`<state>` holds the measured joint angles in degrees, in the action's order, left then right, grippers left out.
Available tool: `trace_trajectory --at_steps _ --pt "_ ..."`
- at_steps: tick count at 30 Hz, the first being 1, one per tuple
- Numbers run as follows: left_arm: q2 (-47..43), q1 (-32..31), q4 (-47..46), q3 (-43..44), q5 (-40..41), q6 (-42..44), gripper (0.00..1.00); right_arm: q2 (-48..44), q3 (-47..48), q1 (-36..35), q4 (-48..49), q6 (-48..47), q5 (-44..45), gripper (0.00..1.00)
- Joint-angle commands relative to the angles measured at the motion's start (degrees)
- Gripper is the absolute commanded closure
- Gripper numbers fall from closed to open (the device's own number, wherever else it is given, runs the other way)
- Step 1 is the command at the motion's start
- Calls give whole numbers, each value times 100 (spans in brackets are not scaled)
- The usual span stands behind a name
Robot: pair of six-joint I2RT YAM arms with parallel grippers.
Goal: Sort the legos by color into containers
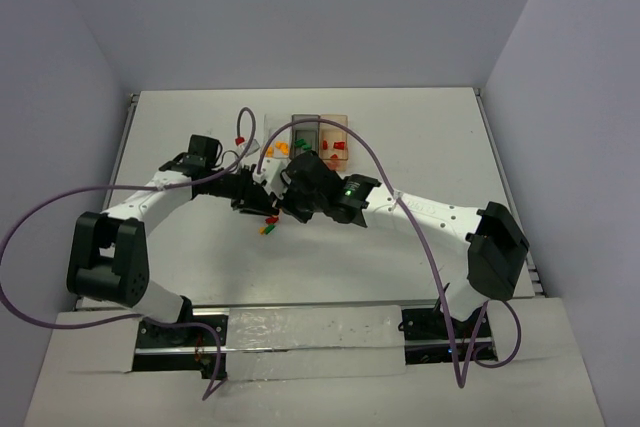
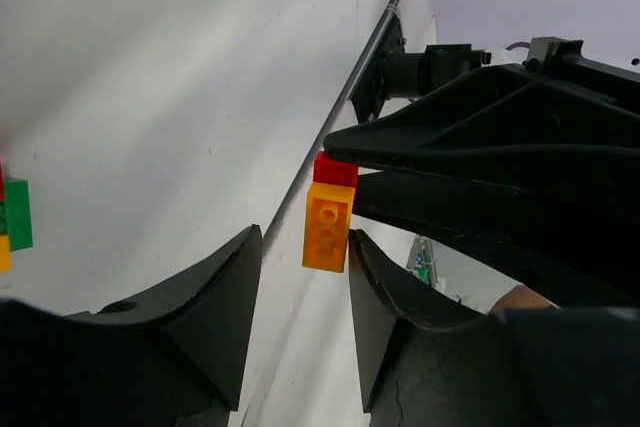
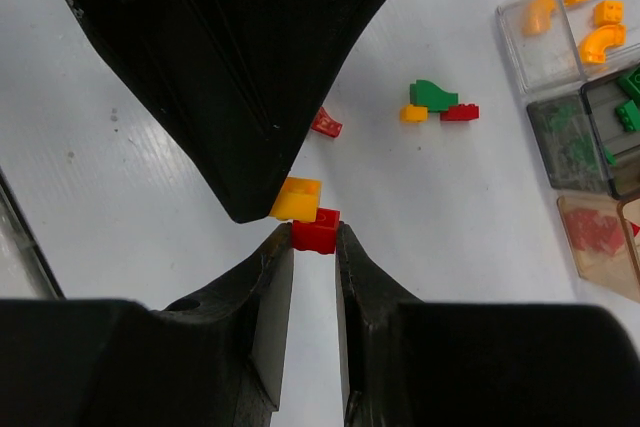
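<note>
The right gripper [image 3: 314, 242] pinched the red brick [image 3: 315, 232] of a joined pair, short of the containers [image 3: 515, 42]. The left gripper [image 2: 305, 239] was closing around its orange brick [image 2: 328, 227]. A loose brick cluster [image 3: 437, 104] lay on the side of the pair away from the containers.

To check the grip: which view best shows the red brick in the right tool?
Right wrist: the red brick sits gripped in the right tool, an orange brick stuck on it. Left wrist shows only one small face. Top external hides it among the arms.

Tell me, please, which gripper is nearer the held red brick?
Right. The right gripper pinches the red brick; the left gripper flanks the orange brick attached to it.
</note>
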<state>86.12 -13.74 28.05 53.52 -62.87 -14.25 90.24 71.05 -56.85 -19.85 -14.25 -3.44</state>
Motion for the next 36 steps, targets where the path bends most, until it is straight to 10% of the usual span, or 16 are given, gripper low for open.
trace_trajectory --at_steps 1,13,27,36 --pt "98 -78 -200 241 -235 -19 52 -124 252 -90 53 -39 67 90" --pt "35 -138 -435 133 -603 -195 100 -143 124 -116 95 -105 159 96" --pt "-332 363 -537 440 548 254 100 -366 -284 -11 33 -131 115 100" --pt "506 328 -718 1956 2978 158 100 -266 -163 807 62 53 -255 100"
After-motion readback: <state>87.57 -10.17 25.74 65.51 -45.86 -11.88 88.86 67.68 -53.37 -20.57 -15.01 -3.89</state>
